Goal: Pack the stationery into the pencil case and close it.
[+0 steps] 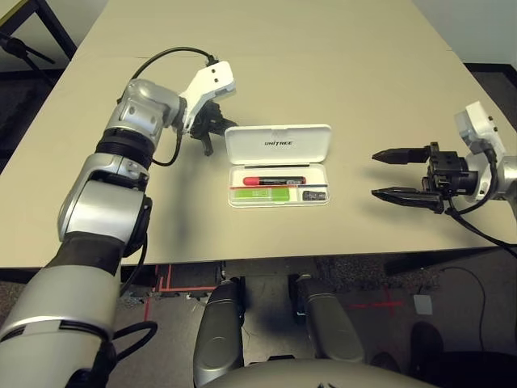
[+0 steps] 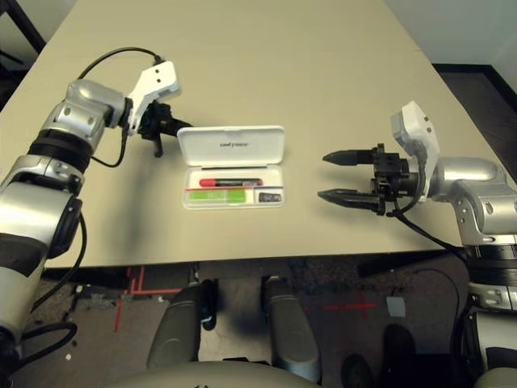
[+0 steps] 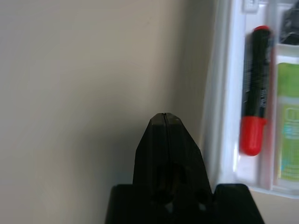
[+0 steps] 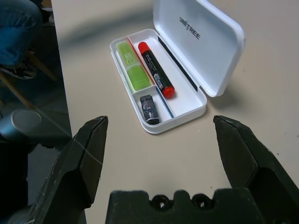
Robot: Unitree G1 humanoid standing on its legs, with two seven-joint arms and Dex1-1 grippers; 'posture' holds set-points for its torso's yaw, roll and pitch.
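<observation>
White, open pencil case (image 1: 279, 196) with "UNITREE" lettering inside its lid (image 1: 279, 145)

Pencil case (image 4: 189, 103) open; red marker (image 4: 156, 70), green highlighter (image 4: 133, 66), dark block (image 4: 149, 109) inside; claw (image 4: 161, 125) wide open.

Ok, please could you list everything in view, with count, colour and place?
table: one, beige, under the case
pencil case: one, white, open on table
marker: one, red and black, inside
highlighter: one, green, inside
block: one, dark, inside
thin strip: one, red and blue, inside
floor: one, grey with red lines, below
person's leg: one, blue-clad, beyond table
left gripper: one, black, shut, beside case
right gripper: one, black, open, right of case
</observation>
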